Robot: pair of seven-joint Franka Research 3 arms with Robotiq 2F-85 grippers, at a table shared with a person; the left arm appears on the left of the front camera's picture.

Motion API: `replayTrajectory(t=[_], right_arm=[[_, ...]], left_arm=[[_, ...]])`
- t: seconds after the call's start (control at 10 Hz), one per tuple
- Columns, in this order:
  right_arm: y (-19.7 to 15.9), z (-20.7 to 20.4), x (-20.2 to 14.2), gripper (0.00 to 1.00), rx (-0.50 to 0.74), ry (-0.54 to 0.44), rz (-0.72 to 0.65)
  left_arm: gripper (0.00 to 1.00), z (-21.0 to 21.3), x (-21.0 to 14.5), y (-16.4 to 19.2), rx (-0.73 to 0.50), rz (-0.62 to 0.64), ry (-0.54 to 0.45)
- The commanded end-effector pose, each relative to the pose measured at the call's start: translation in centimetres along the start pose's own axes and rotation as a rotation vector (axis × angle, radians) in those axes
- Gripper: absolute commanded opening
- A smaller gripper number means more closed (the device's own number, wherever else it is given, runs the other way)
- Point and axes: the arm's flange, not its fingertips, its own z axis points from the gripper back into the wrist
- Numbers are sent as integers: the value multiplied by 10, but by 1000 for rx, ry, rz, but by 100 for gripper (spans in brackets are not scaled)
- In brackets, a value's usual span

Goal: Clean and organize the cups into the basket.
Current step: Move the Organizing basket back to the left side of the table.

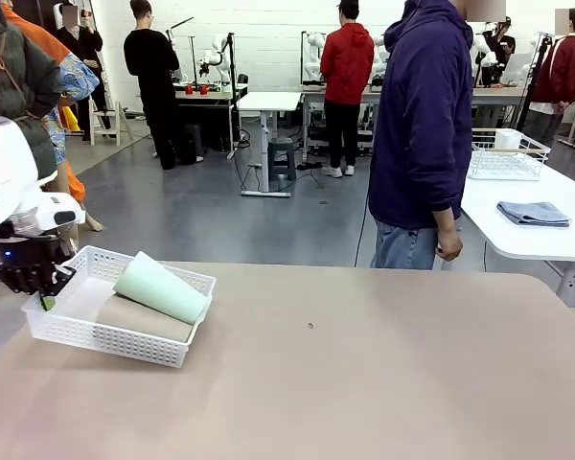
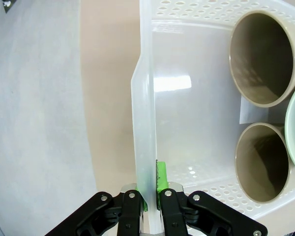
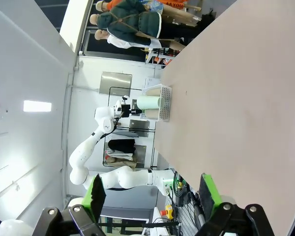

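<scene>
Three cups in basket, left pincer on its rim

Item 1: basket (image 1: 177,350), white lattice plastic, at the tabletop's (image 1: 364,383) left edge, toward the far left corner. Holds one mint-green cup (image 1: 160,287) lying tilted across two tan cups (image 1: 139,318) on their sides.

Item 2: left pincer (image 1: 44,290), black with green pads, on a white arm entering from the left edge. Pose: lowered at the basket's left wall, fingers clamped on that wall.

Item 3: right pincer (image 3: 150,194), fingers spread wide, gripping nothing, raised above the bare tabletop well apart from the basket.

View notes: left wrist view gives the pinch up close, green pads (image 2: 162,178) pressed either side of the thin wall (image 2: 145,123), plus the open mouths of both tan cups (image 2: 260,56). Right wrist view shows the whole left arm (image 3: 91,142) bent down to the distant basket.
</scene>
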Motion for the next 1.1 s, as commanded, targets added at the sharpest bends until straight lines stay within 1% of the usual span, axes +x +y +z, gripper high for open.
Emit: replayTrajectory(t=[0.0, 0.2, 0.3, 0.5, 0.8, 0.9, 1.0], right_arm=[[1, -2, -6, 100, 3, 9, 15], [1, -2, -6, 100, 3, 9, 15], [1, -2, -6, 100, 3, 9, 15], [1, -2, -6, 100, 3, 9, 15], [1, -2, -6, 100, 3, 9, 15], [1, -2, -6, 100, 3, 9, 15], [1, -2, -6, 100, 3, 9, 15]], left_arm=[[6, 4, -13, 22, 3, 25, -50], [6, 0, -20, 36, 11, 52, -36], [6, -8, -20, 38, 12, 59, -35], [6, -39, -20, 48, 49, 84, 29], [6, -56, -21, 57, 30, 89, 53], [65, -54, -19, 54, 15, 83, 47], [65, -52, -20, 54, 14, 86, 46]])
